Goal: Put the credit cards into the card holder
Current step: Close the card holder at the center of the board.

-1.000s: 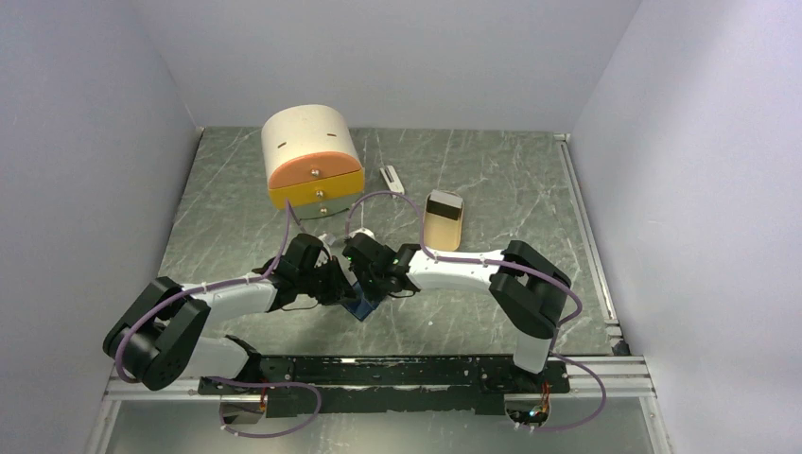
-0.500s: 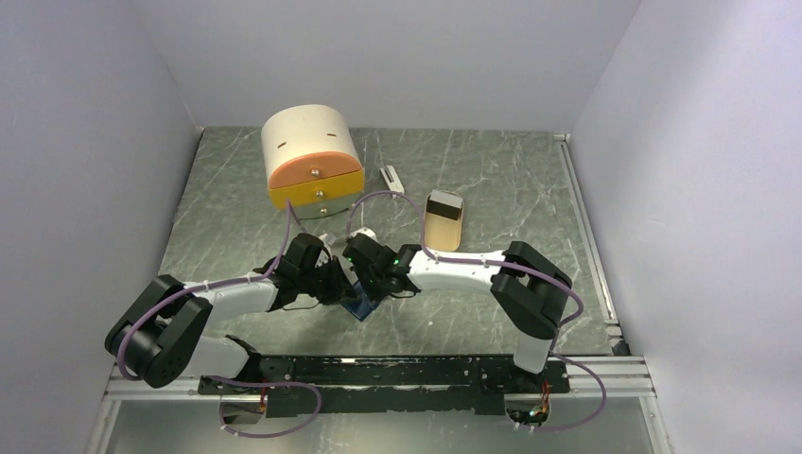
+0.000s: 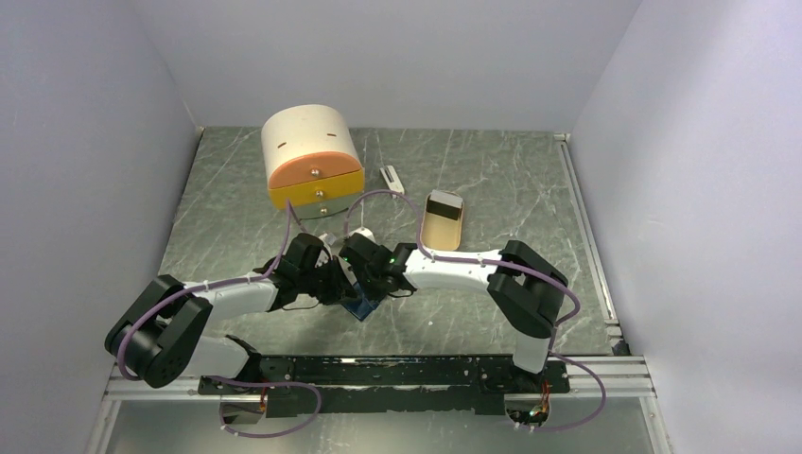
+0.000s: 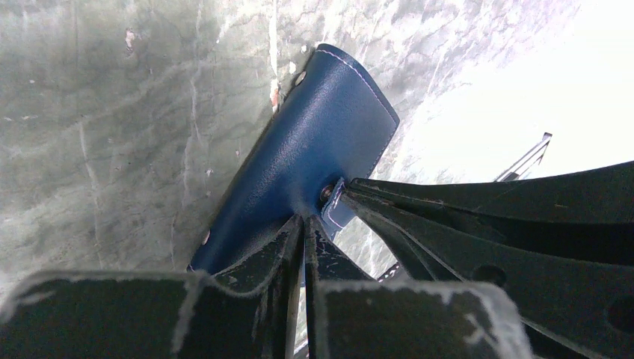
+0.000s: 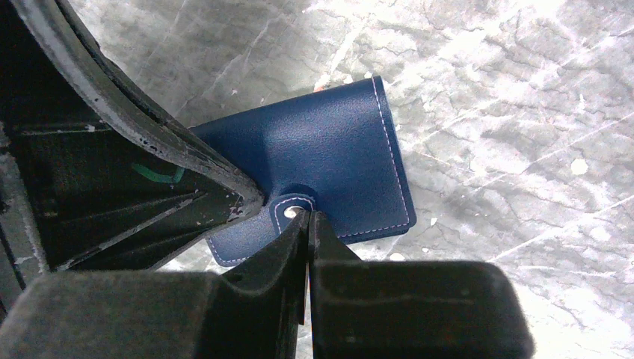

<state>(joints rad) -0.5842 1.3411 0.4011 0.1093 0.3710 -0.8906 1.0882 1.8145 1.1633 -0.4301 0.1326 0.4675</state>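
The navy card holder (image 3: pixel 360 307) lies folded on the grey marbled table, mostly hidden under both wrists in the top view. My left gripper (image 4: pixel 304 221) is shut, its tips pressing on the card holder's face beside the snap tab (image 4: pixel 333 206). My right gripper (image 5: pixel 308 217) is shut on the snap tab (image 5: pixel 291 210) of the card holder (image 5: pixel 336 157). The left gripper's fingers (image 5: pixel 187 161) press in from the upper left, tip to tip with mine. The credit cards are hidden from every view.
A cream round-topped drawer box (image 3: pixel 311 156) with orange and yellow drawers stands at the back left. A small white bar (image 3: pixel 391 178) and a tan tin (image 3: pixel 443 219) lie behind the arms. Grey walls close in both sides.
My right gripper's jaws have closed onto the snap tab. Both arms have barely shifted, and the card holder stays in place.
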